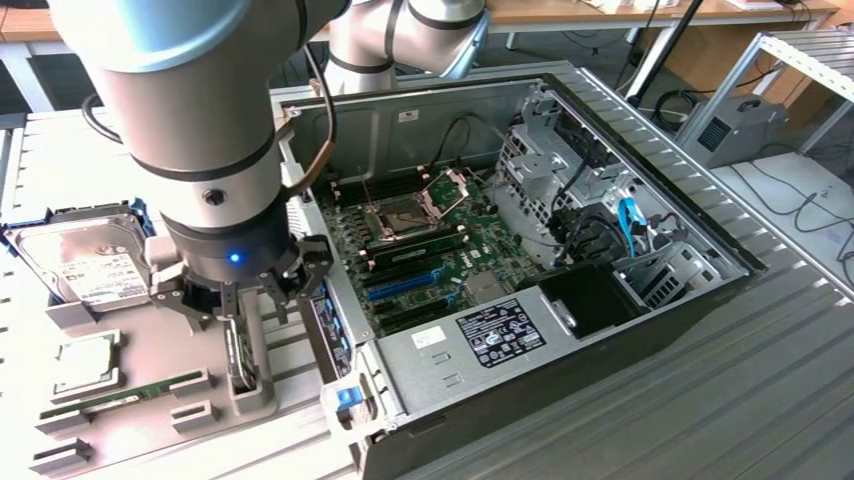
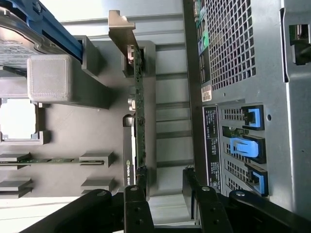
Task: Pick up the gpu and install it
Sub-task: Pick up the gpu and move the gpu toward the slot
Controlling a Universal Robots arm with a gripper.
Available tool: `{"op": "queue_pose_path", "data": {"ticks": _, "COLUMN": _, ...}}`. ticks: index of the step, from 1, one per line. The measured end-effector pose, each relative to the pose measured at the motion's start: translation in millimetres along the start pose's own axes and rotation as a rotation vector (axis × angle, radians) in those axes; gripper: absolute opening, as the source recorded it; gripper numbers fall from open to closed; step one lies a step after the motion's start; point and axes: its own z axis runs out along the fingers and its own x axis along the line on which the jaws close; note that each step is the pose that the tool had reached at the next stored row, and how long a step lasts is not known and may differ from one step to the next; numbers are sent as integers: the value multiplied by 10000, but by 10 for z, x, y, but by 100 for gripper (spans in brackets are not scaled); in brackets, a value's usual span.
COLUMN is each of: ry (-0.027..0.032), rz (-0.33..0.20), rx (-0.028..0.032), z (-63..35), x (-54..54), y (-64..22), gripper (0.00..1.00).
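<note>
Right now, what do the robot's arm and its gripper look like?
The arm is a silver-grey tube with black ring bands, and a thin black cable runs along it. The gripper is black, with jointed fingers pinned by round bolts and a blue light on its body.

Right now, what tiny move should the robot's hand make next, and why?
Probably a small sideways shift of the hand towards the gpu. The hand is open and close to the card, which stands on edge in its grey holder. In the wrist view the card seems to line up with one finger rather than the gap, so going straight down might bump it.
</note>
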Motion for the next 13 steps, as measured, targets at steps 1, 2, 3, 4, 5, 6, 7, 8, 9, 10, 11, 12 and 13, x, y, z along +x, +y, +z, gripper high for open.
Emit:
{"op": "queue_pose_path", "data": {"ticks": 1, "ry": 0, "rz": 0, "rx": 0, "z": 4, "x": 0, "y": 0, "gripper": 42}}
{"op": "queue_pose_path", "data": {"ticks": 2, "ry": 0, "rz": 0, "rx": 1, "z": 7, "x": 0, "y": 0, "gripper": 42}}
{"op": "queue_pose_path", "data": {"ticks": 3, "ry": 0, "rz": 0, "rx": 1, "z": 11, "x": 0, "y": 0, "gripper": 42}}
{"op": "queue_pose_path", "data": {"ticks": 4, "ry": 1, "rz": 0, "rx": 0, "z": 15, "x": 0, "y": -1, "gripper": 42}}
{"op": "queue_pose_path", "data": {"ticks": 5, "ry": 0, "rz": 0, "rx": 0, "z": 19, "x": 0, "y": -1, "gripper": 42}}
{"op": "queue_pose_path", "data": {"ticks": 6, "ry": 0, "rz": 0, "rx": 0, "z": 23, "x": 1, "y": -1, "gripper": 42}}
{"op": "queue_pose_path", "data": {"ticks": 7, "ry": 0, "rz": 0, "rx": 0, "z": 27, "x": 1, "y": -1, "gripper": 42}}
{"op": "queue_pose_path", "data": {"ticks": 8, "ry": 0, "rz": 0, "rx": 0, "z": 32, "x": 1, "y": -1, "gripper": 42}}
{"op": "queue_pose_path", "data": {"ticks": 9, "ry": 0, "rz": 0, "rx": 0, "z": 36, "x": 1, "y": -2, "gripper": 42}}
{"op": "queue_pose_path", "data": {"ticks": 10, "ry": 0, "rz": 0, "rx": 0, "z": 39, "x": 1, "y": -2, "gripper": 42}}
{"op": "queue_pose_path", "data": {"ticks": 11, "ry": 0, "rz": 0, "rx": 0, "z": 46, "x": 1, "y": -2, "gripper": 42}}
{"op": "queue_pose_path", "data": {"ticks": 12, "ry": 0, "rz": 0, "rx": 0, "z": 55, "x": 1, "y": -2, "gripper": 42}}
{"op": "queue_pose_path", "data": {"ticks": 13, "ry": 0, "rz": 0, "rx": 0, "z": 60, "x": 1, "y": -3, "gripper": 42}}
